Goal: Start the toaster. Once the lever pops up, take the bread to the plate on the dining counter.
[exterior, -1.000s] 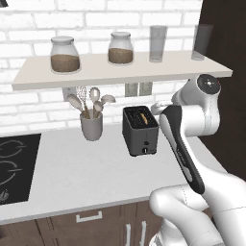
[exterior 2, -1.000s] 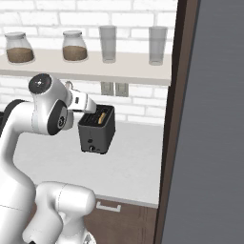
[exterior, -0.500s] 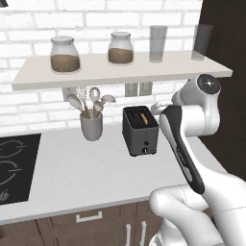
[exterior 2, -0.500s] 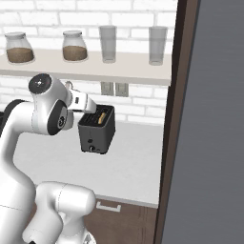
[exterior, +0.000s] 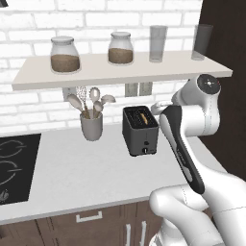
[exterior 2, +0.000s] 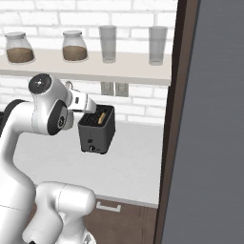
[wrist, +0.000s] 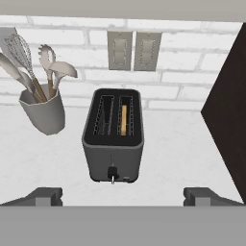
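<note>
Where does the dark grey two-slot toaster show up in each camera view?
Left base view: dark grey two-slot toaster at centre, right of the grey utensil cup.
Right base view: left of centre, beside the white arm.
Hand view: centre, seen from above.
Shared landmark: the wall outlet plates behind it.

— Where's the toaster (wrist: 113,139)?
— Upright on the white counter, near the brick wall: dark grey, boxy, two slots on top, a small knob low on its front

— And the bread (wrist: 124,120)?
— A thin tan slice standing on edge in the right-hand slot as the hand camera sees it, sunk within it
</note>
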You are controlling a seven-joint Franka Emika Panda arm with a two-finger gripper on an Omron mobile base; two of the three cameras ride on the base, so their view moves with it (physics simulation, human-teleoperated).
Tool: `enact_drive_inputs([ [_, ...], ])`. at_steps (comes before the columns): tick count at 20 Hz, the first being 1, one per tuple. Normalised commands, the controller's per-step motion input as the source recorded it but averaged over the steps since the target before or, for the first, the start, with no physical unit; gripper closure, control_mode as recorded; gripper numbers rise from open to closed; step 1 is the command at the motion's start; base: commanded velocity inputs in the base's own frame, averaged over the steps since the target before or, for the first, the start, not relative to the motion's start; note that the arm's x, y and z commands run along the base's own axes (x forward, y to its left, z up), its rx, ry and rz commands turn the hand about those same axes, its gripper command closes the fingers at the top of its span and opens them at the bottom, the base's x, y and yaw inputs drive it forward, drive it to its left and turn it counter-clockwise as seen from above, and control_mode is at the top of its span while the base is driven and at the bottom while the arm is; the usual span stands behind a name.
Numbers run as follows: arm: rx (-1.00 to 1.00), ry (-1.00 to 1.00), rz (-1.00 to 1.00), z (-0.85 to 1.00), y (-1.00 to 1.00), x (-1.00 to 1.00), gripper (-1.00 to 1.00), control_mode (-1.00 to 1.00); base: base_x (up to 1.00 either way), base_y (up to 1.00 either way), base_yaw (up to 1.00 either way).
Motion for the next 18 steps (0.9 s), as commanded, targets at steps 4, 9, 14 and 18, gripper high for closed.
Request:
enact_drive_inputs([
  [4, 0.00, 0.00, 0.00, 0.00, 0.00, 0.00, -1.00, -1.00, 0.00, 0.00, 0.00],
  [9, 0.00, 0.00, 0.00, 0.00, 0.00, 0.00, -1.00, -1.00, 0.00, 0.00, 0.00],
  [14, 0.00, 0.00, 0.00, 0.00, 0.00, 0.00, -1.00, -1.00, 0.00, 0.00, 0.00],
  [18, 0.00, 0.00, 0.00, 0.00, 0.00, 0.00, -1.00, -1.00, 0.00, 0.00, 0.00],
])
